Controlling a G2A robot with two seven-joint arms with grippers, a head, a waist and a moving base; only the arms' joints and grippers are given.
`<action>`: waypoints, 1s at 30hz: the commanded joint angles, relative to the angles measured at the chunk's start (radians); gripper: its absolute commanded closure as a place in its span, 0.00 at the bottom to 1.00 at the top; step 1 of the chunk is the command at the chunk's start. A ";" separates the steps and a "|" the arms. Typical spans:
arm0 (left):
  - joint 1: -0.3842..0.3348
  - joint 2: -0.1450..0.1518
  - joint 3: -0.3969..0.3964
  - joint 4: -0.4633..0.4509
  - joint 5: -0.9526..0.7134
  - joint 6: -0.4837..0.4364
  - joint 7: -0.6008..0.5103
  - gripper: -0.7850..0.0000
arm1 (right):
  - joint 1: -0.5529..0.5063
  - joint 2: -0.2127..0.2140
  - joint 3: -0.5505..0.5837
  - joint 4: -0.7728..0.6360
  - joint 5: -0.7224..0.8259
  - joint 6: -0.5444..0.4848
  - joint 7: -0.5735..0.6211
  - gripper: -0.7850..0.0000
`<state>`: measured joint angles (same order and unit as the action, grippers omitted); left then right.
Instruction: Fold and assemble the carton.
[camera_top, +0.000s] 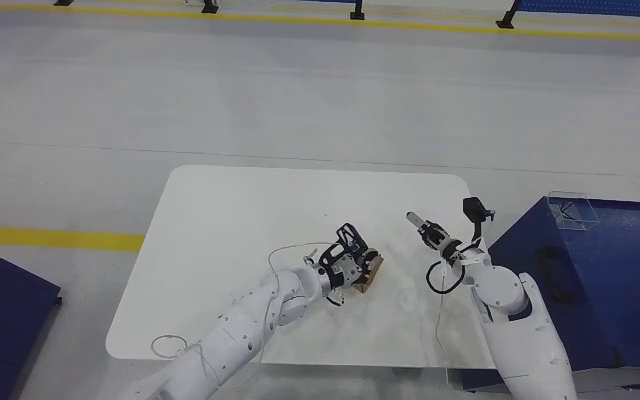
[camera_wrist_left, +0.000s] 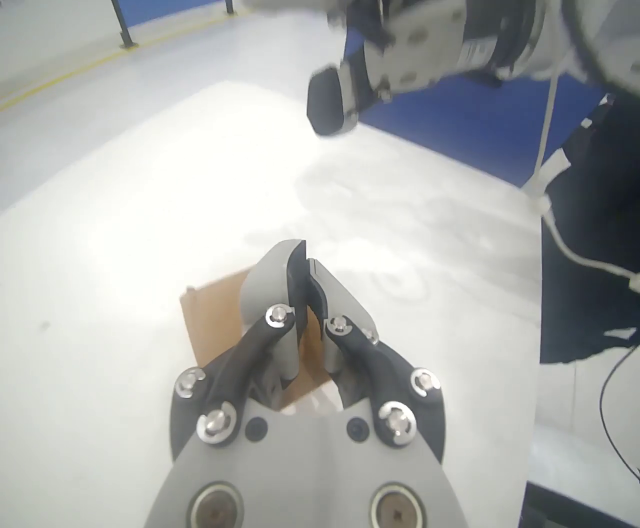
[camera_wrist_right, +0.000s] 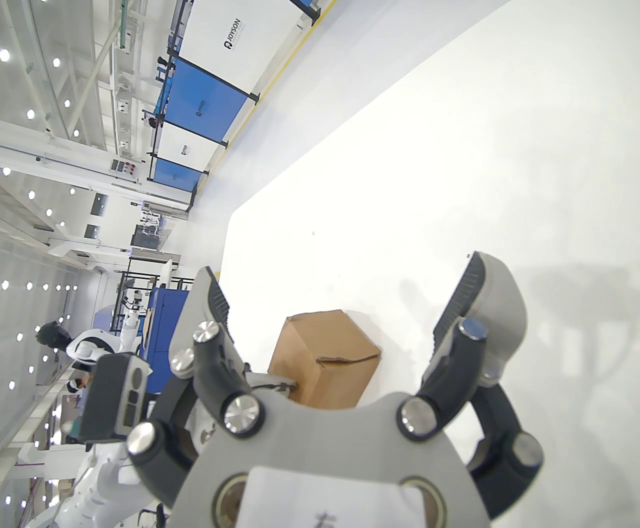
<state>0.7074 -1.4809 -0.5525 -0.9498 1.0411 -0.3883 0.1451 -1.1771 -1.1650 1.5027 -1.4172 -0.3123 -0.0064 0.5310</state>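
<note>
A small brown carton stands on the white table near its front middle. My left gripper is right at the carton's near side. In the left wrist view that left gripper is shut, pads together, with the carton directly beneath the fingers; no cardboard shows between the tips. My right gripper hovers to the right of the carton, apart from it. In its own view the right gripper is open and holds nothing, and the carton shows as a box with a slightly torn edge.
A dark blue bin stands just off the table's right edge, with a clear holder on its rim. Another blue bin corner is at the far left. White cables hang from the right arm.
</note>
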 joint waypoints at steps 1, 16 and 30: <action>0.029 0.019 -0.045 -0.053 0.031 0.021 0.113 1.00 | 0.000 0.000 0.000 0.000 0.000 0.000 0.000 0.00; 0.268 0.150 -0.369 -0.417 0.130 0.065 -0.010 0.94 | 0.000 0.000 0.000 0.000 0.000 0.000 0.000 0.00; 0.265 0.149 -0.362 -0.412 0.131 0.066 -0.003 0.05 | 0.000 0.000 0.000 0.000 0.000 0.000 0.000 0.00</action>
<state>0.9726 -1.3317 -0.9140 -1.3623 1.1722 -0.3223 0.1419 -1.1771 -1.1650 1.5027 -1.4172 -0.3123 -0.0064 0.5310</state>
